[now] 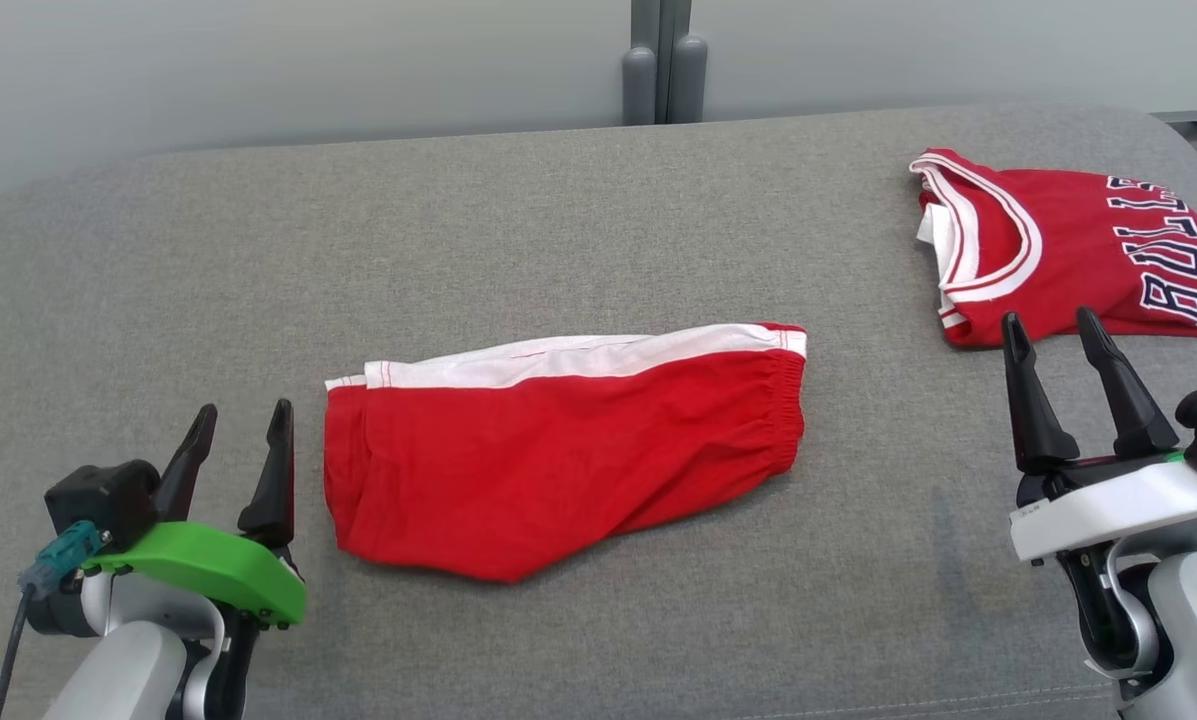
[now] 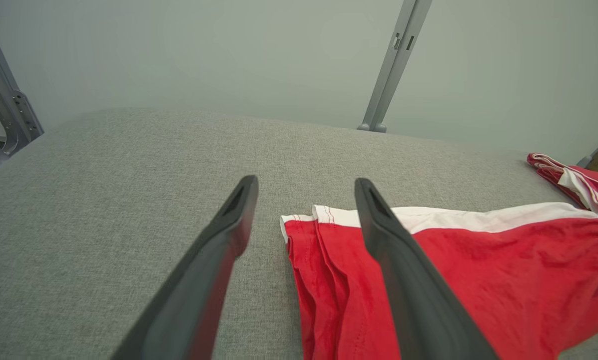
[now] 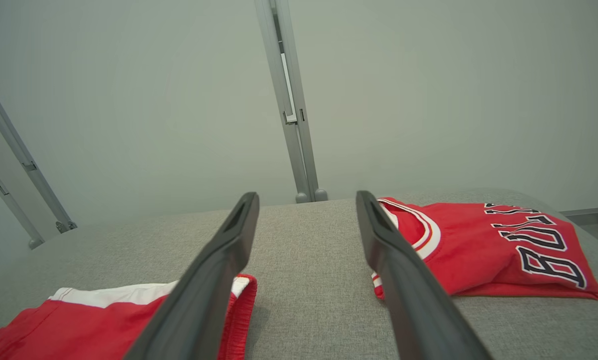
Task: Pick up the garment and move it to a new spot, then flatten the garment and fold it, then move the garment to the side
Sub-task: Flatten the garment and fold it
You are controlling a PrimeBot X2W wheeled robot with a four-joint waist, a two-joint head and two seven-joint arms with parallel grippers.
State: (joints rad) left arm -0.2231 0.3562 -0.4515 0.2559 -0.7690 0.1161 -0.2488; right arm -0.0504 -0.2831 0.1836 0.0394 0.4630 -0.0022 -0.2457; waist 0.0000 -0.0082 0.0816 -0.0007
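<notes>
Head view: we see red shorts, jersey to their right.
Jaws: both pairs spread, empty, either side of shorts.
Risk: we might pinch one layer; shorts unfold.

The red jersey reads "BULL", the rest unclear.

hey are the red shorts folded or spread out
Folded. The shorts lie doubled, one leg over the other: stacked hem edges show at their left end, and the white side stripe runs along the far edge.
</notes>
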